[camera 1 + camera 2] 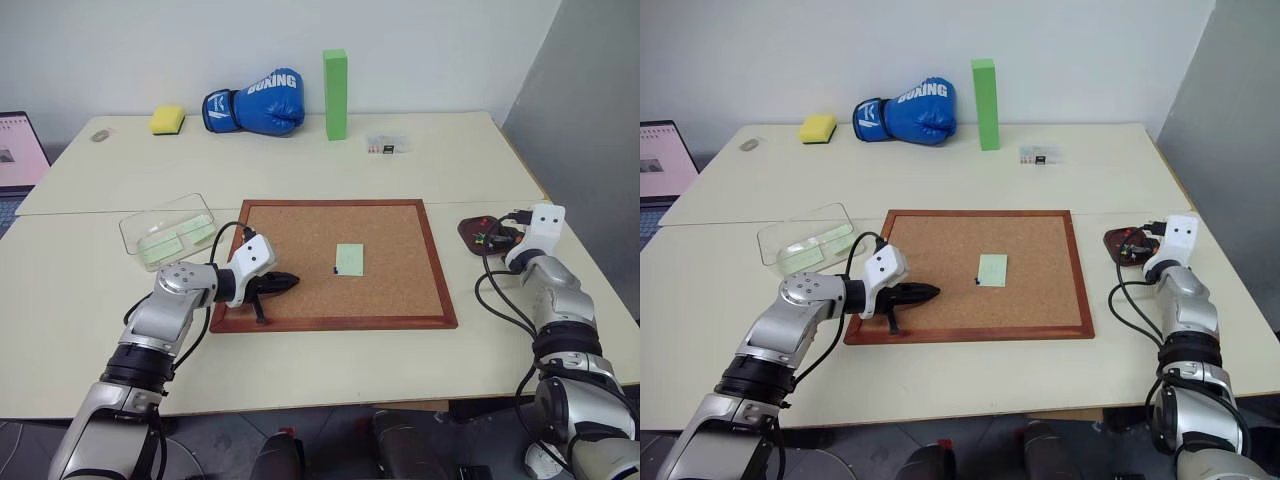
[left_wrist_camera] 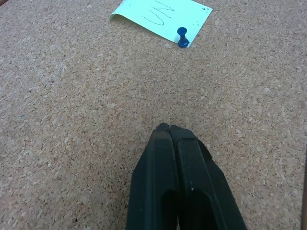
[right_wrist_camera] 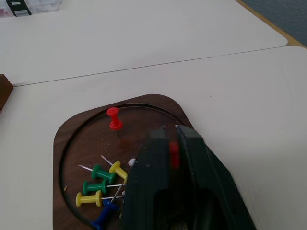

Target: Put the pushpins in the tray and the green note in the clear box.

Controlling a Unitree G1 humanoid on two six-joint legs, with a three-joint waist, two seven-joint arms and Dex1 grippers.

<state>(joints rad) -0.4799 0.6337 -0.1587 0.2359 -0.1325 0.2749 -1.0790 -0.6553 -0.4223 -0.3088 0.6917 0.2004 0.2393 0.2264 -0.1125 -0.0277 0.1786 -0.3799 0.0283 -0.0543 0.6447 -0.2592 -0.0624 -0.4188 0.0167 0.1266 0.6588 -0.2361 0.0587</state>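
The green note (image 1: 349, 259) lies flat near the middle of the corkboard (image 1: 300, 225), with one dark blue pushpin (image 2: 182, 37) standing at its corner and pinning it down. From the left gripper (image 1: 288, 281) the note lies ahead and toward the robot's right, with bare cork between them. This gripper is the nearer one by far. It hovers low over the left part of the board, its two fingers pressed together and holding nothing. The note is pale green, thin, roughly square, with some handwriting on it. Its free edge lifts a little from the cork.

A red pushpin (image 3: 114, 118) stands on its point in the tray (image 3: 74, 132), the dark brown dish on the bench (image 1: 100, 300) to the right of the board. Green, yellow and blue pins lie there too. The right gripper (image 3: 171, 143) hangs over the tray with its fingers slightly apart, and something red shows between them; I cannot tell if it is gripped.

The clear box (image 1: 165, 215) is beside the board's left edge, close to the left arm. I judge that the blue pin must come out before the note can go there.
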